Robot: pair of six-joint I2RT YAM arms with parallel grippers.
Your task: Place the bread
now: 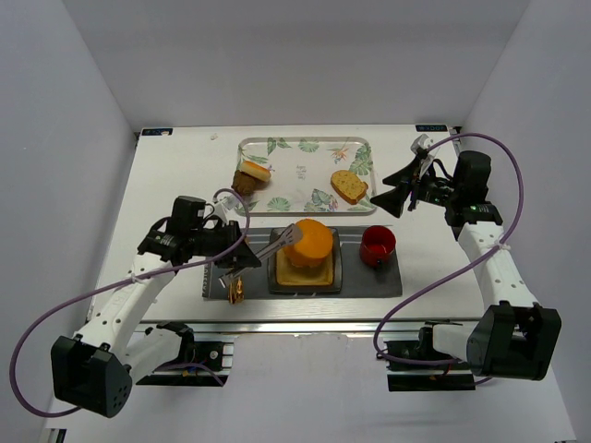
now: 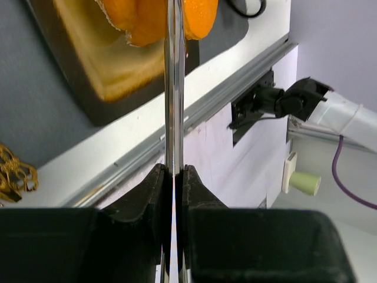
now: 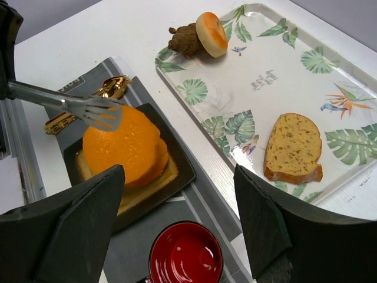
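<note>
The orange bread [image 1: 312, 240] lies tilted on the yellow inside of the dark square plate [image 1: 334, 268] at the table's front middle. My left gripper [image 1: 242, 258] is shut on metal tongs [image 1: 272, 246], whose tips rest on the bread's left top. In the left wrist view the jaws [image 2: 175, 174] pinch the tongs [image 2: 175, 106], which run up to the bread [image 2: 197, 15]. In the right wrist view a tong tip [image 3: 100, 112] lies on the bread [image 3: 126, 144]. My right gripper [image 1: 399, 189] is open and empty, above the table's back right.
A red cup [image 1: 378, 245] stands right of the plate on a grey placemat [image 1: 369, 277]. A leaf-patterned tray [image 1: 305, 171] behind holds a bread slice [image 1: 349, 186] and a muffin [image 1: 251, 175]. Gold cutlery [image 1: 236, 292] lies at the placemat's left front.
</note>
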